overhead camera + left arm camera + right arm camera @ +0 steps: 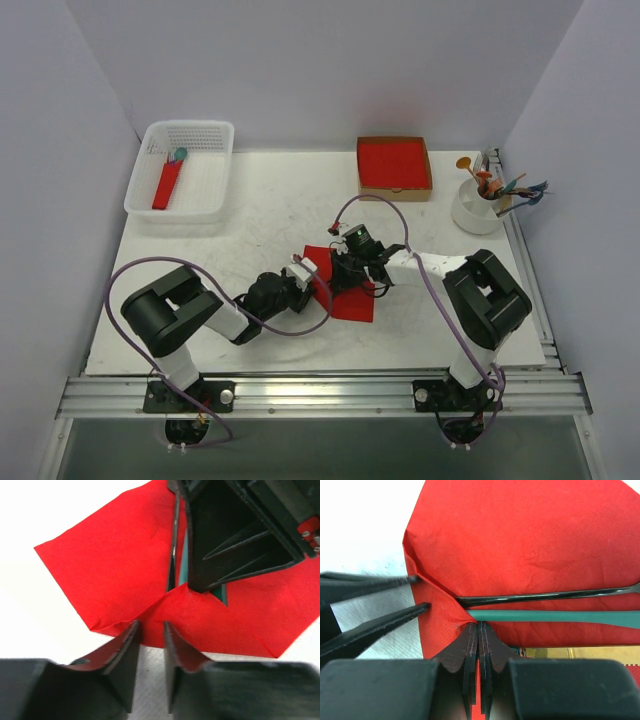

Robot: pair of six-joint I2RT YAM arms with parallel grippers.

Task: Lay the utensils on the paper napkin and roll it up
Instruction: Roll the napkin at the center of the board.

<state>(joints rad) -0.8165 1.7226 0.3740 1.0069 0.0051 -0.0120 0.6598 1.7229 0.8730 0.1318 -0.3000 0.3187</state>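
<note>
While the paper napkin (352,300) lies mid-tabletop under the utensils (545,597), your right end effector (478,627) pins its fold, fully closed. Your left end effector (151,626), slightly parted at the 9 o'clock corner, grips nothing, so the fold could spring open.

basket (205,176) — napkin box (395,193) — cutlery cup (478,216)

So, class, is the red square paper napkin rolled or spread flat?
Mostly spread: one corner of the napkin folds over the dark handle and teal handle.
</note>
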